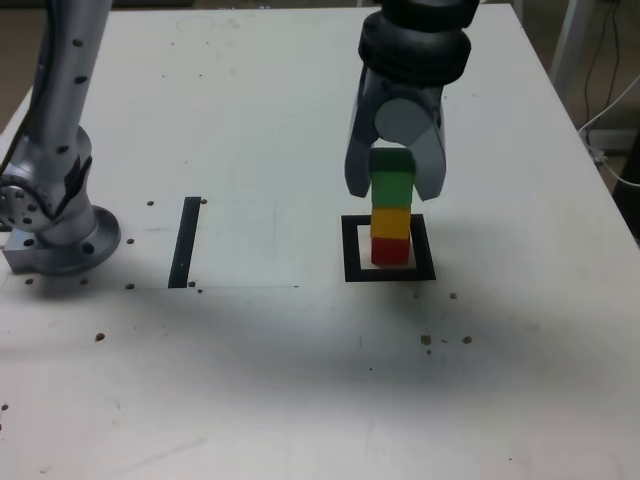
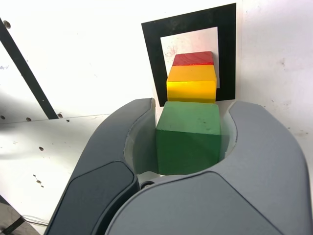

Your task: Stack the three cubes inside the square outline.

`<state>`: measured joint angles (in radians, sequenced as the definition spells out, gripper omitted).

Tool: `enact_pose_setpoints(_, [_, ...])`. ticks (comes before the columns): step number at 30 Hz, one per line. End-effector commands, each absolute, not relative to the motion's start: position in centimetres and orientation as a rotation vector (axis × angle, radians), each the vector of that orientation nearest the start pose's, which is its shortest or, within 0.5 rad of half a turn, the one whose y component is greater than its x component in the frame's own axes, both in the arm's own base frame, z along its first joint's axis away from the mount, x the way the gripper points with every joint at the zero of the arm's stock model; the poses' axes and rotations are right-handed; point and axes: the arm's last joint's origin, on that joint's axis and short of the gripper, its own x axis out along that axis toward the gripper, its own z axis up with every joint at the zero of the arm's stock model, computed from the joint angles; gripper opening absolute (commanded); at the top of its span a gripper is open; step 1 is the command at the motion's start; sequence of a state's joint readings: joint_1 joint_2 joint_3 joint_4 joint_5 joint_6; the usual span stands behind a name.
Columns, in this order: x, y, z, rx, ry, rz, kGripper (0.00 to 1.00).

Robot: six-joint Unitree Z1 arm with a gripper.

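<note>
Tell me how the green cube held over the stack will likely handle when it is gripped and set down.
The green cube looks solid and matte, so probably stiff and not slippery between the fingers. Flat faces: unlikely to roll. Set on the narrow yellow cube and red cube, the tower could tip if nudged.

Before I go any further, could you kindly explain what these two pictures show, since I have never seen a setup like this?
This is a single robot arm bolted onto a white table. One picture comes from a camera standing off the arm, looking down at the table. The other comes from a camera on the arm's wrist, looking past its tool, a two-fingered grey claw. On the table lies a black-bordered square outline and, at the exterior view's left, a straight black strip. Inside the outline a yellow cube sits on a red cube. The tool is shut on a green cube, right at the top of that stack.
</note>
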<state>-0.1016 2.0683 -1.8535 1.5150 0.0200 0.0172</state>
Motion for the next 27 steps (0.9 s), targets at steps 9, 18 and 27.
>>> enact_pose_setpoints(9, [37.6, -3.3, 29.6, 0.113, 1.743, -0.075, 0.33])
enact_pose_setpoints(18, [37.8, -3.2, 29.1, 0.119, 1.753, -0.085, 0.67])
enact_pose_setpoints(27, [37.5, -3.1, 28.9, 0.14, 1.758, -0.089, 1.0])
